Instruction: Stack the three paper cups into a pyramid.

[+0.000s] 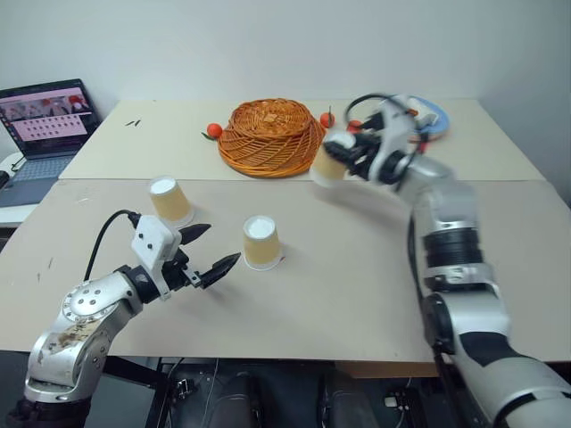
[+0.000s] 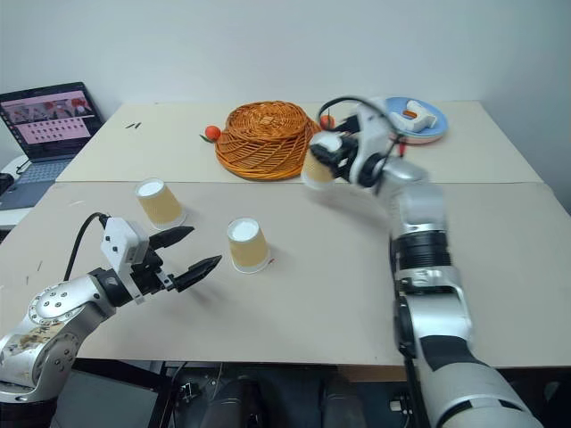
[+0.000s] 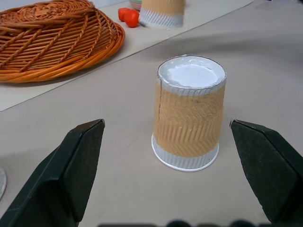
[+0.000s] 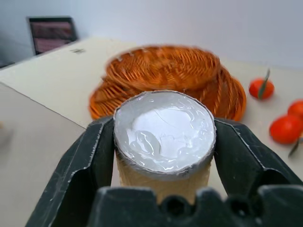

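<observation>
Right pincer (image 4: 163, 156) pinching cup (image 4: 163, 137) aloft, left pincer (image 3: 175, 175) spread beside second cup (image 3: 189, 113)

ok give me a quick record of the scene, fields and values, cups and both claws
cups on table: two, upside down, apart: near cup, far cup
third cup: upside down, off the table in right claw
left claw: open, empty, beside near cup
pyramid: not started
behind: basket, tangerines, plate, laptop

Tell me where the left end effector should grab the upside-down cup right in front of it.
Probably the ribbed tan wall of the cup at mid height, coming level from the near side. It stands inverted, white base up, and the open left end effector is just short of it.
</observation>
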